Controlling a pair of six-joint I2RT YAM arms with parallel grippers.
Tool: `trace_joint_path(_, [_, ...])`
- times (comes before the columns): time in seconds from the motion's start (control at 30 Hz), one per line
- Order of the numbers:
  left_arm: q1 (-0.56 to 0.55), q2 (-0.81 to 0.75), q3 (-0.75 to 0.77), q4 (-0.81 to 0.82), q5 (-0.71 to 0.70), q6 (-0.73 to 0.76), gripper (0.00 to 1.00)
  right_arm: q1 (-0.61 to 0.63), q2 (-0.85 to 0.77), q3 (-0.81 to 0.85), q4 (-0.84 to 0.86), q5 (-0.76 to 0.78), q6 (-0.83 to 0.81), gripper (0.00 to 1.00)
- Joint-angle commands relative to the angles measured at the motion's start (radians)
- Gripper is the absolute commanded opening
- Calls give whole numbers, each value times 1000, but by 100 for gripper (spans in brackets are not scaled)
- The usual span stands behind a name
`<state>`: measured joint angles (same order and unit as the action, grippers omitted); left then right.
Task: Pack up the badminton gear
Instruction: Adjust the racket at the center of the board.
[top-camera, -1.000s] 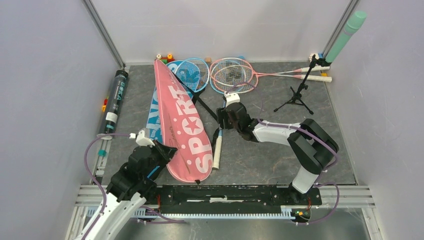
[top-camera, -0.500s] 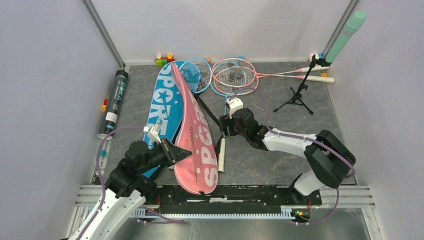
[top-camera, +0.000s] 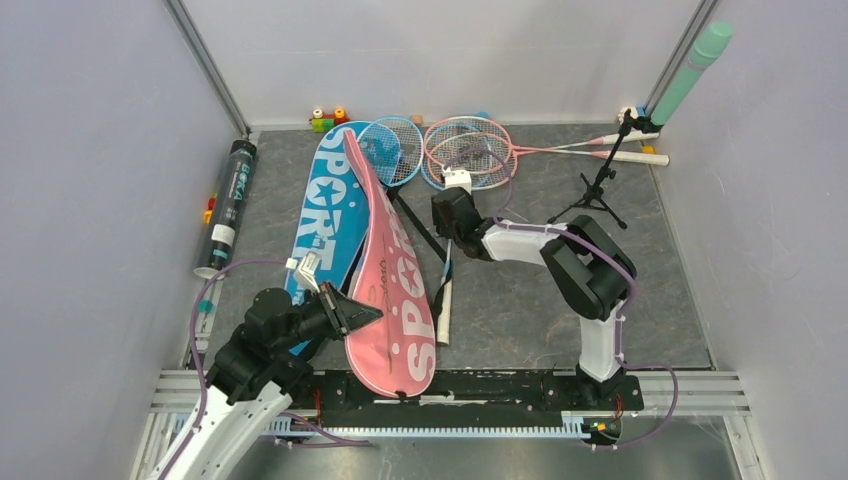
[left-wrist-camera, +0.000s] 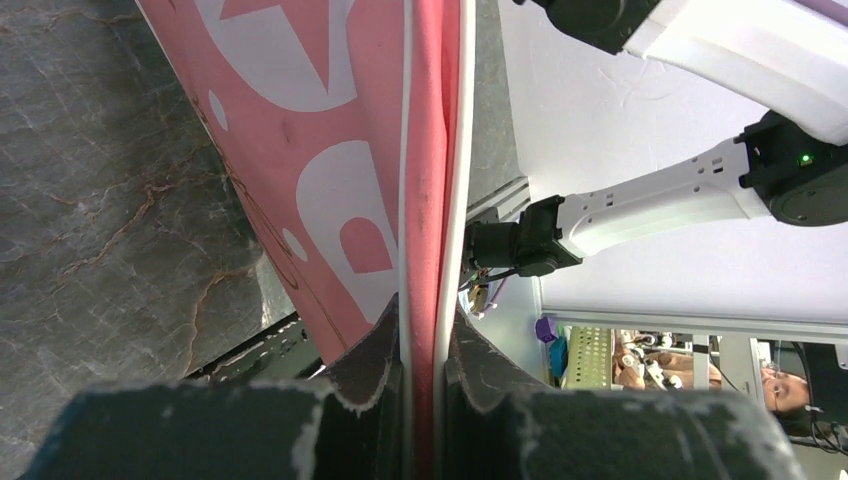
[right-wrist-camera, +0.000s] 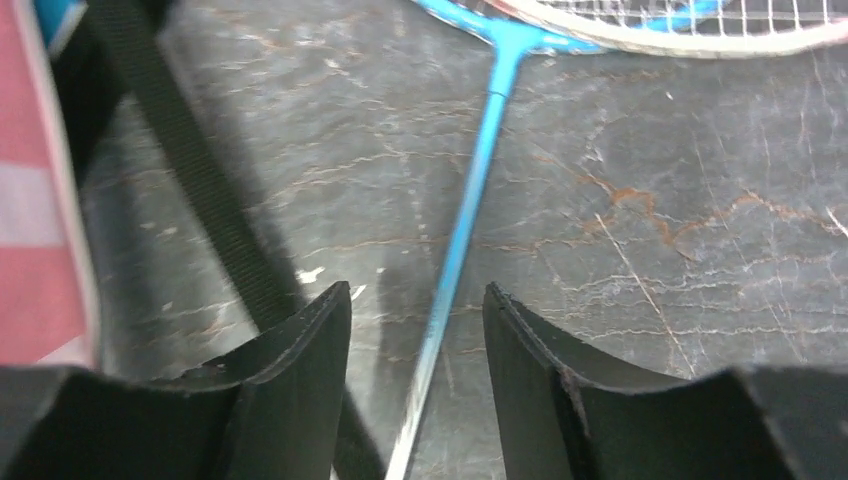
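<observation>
My left gripper (top-camera: 352, 314) is shut on the rim of the pink "SPORT" bag (top-camera: 392, 290), which stands tilted on its edge. The wrist view shows its jaws clamped on the bag's piped edge (left-wrist-camera: 425, 340). The blue bag (top-camera: 325, 215) lies flat beside it. My right gripper (top-camera: 447, 215) hovers open over a blue racket's thin shaft (right-wrist-camera: 470, 200), which runs between the fingertips (right-wrist-camera: 330, 310) without touching them. That racket's white handle (top-camera: 441, 305) lies nearer me. Blue racket heads (top-camera: 390, 150) and pink racket heads (top-camera: 465, 150) overlap at the back. The dark tube (top-camera: 228, 205) lies at the left wall.
A black bag strap (right-wrist-camera: 190, 170) crosses the mat just left of the right fingers. A small black tripod (top-camera: 597, 190) stands at the back right, beside a green cylinder (top-camera: 690, 75) leaning in the corner. Coloured toy blocks (top-camera: 328, 120) sit at the back wall.
The left gripper tipped the pink bag up on its edge and pulled it nearer, uncovering the blue bag. The right gripper moved back along the blue racket's shaft and narrowed somewhat.
</observation>
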<state>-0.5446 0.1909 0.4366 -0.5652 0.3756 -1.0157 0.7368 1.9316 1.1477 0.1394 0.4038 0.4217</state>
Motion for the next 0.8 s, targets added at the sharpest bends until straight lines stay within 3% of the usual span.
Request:
trace_joint_path(0.0, [2, -14, 4, -1, 43, 5, 2, -5, 63, 21, -52, 93, 112, 54])
trace_joint_path(0.27, [1, 16, 11, -1, 53, 45, 2, 49, 122, 1, -126, 128, 190, 37])
trace_joint_path(0.4, [1, 15, 9, -3, 49, 57, 2, 60, 127, 9, -132, 143, 239, 1])
trace_joint_path(0.53, [1, 21, -2, -13, 45, 63, 2, 62, 75, 25, -85, 117, 293, 0])
trace_joint_path(0.67, [1, 29, -5, -13, 76, 59, 2, 85, -44, -36, 138, 89, 377, 0])
trace_joint_path(0.77, [1, 16, 1, -13, 103, 53, 2, 115, -102, -78, 319, 165, 414, 0])
